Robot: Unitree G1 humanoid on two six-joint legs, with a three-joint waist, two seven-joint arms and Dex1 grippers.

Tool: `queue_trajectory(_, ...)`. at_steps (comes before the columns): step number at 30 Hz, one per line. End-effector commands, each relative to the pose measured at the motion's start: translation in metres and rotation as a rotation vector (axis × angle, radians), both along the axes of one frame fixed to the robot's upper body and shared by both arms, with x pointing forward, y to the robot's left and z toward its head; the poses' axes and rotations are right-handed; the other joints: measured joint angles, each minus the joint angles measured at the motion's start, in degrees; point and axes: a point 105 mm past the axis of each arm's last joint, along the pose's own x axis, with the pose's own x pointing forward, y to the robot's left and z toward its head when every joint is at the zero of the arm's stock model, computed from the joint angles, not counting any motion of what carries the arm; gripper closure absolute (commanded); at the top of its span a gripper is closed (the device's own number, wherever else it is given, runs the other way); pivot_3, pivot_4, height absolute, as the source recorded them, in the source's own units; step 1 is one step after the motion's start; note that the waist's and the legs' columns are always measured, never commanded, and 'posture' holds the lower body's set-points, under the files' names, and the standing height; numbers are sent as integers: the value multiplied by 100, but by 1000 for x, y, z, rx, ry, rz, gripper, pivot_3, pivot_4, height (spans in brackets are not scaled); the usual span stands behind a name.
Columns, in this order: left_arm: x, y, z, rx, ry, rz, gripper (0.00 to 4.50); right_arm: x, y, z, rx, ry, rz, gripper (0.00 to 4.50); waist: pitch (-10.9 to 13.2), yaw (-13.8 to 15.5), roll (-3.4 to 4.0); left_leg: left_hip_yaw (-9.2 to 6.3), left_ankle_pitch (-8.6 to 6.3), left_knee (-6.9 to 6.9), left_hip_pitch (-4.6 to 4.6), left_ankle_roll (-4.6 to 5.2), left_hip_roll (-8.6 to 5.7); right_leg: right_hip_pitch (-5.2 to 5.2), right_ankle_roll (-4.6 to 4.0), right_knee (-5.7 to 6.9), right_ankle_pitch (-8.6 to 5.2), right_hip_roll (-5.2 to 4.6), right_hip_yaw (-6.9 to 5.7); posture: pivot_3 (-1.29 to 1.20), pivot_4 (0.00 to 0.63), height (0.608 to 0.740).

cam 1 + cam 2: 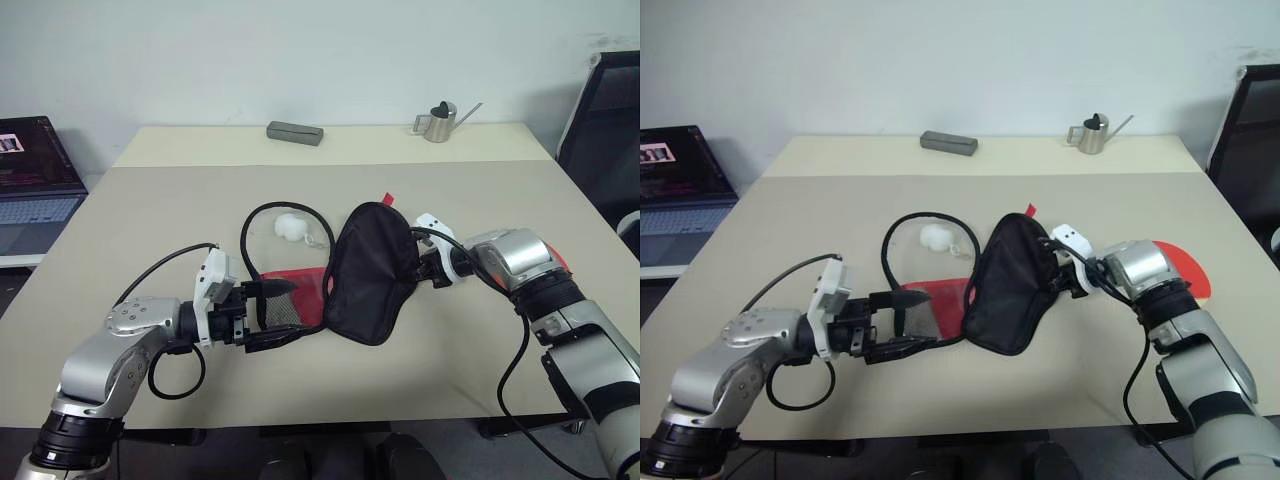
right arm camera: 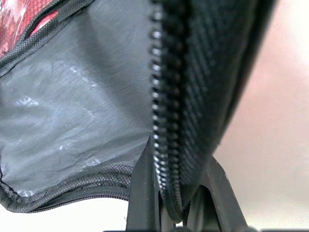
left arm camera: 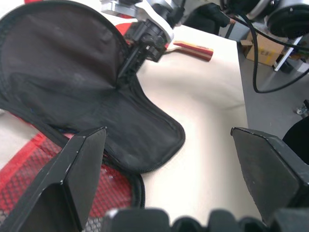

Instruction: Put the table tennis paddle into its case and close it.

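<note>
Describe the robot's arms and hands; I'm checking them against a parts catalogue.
Both arms have rounded silver-grey metal shells with black joint sections. A loose black cable loops outside each arm. The left hand has a white wrist block and two flat, wedge-shaped black fingers. The right hand has a white wrist block too, and slim black fingers.

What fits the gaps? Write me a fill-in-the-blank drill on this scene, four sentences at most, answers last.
1. The right gripper is shut on the case's black ____.
2. The left gripper's fingers stand ____.
3. The paddle lies on the ____, outside the case.
4. The small watering can stands at the table's ____ edge.

Answers: flap; open; table; far
</note>
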Motion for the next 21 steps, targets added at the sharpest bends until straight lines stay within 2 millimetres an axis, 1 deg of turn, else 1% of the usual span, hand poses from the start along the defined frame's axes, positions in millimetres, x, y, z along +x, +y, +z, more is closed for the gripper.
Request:
queue_trajectory(1, 1, -2, 8, 15, -55, -21, 0, 9, 1, 11, -31, -52, 40, 4489, 0, -3, 0, 0, 0, 0, 0, -1, 0, 0, 0, 0, 0, 0, 0, 0, 150, 740)
queue_trajectory(7, 1, -1, 7, 20, -61, -16, 0, 14, 3, 7, -75, -64, 81, 4489, 0, -10, 0, 1, -1, 1, 2, -2, 0, 0, 0, 1, 0, 0, 1, 0, 150, 740)
queue_trajectory(10, 1, -1, 6, 20, -60, -13, 0, 21, 3, 11, -82, -102, 65, 3805, 0, -19, 0, 2, -1, 2, 6, -2, 1, 1, 0, 6, 0, 1, 3, 0, 150, 740)
queue_trajectory(13, 1, -1, 5, 17, -58, -12, 0, 27, -2, 14, -94, -131, 37, 2848, 0, -17, 0, 3, 0, 5, 9, -3, 1, 2, -1, 12, 0, 1, 3, 0, 150, 740)
queue_trajectory(14, 1, -2, 5, 16, -57, -12, 0, 30, -4, 16, -90, -143, 22, 2484, 0, -13, 0, 3, 0, 6, 9, -3, 0, 2, 0, 12, 0, 1, 4, 0, 150, 740)
queue_trajectory(15, 2, -2, 5, 14, -56, -12, 0, 34, -7, 21, -80, -164, -7, 2237, 0, -8, 0, 3, 0, 6, 9, -3, 0, 2, 0, 12, 0, 1, 3, 0, 150, 740)
queue_trajectory(18, 2, -3, 5, 12, -56, -13, 0, 43, -14, 31, -66, -213, -69, 2237, 0, -2, 1, 2, 0, 7, 6, -4, -2, 2, -1, 12, 1, 0, 3, 0, 150, 740)
queue_trajectory(21, 4, -5, 5, 6, -58, -16, 0, 51, -31, 45, -35, -248, -159, 2237, 6, 1, 7, 1, 0, 4, 0, -4, -3, -3, -1, 10, 1, -2, 3, 0, 150, 740)
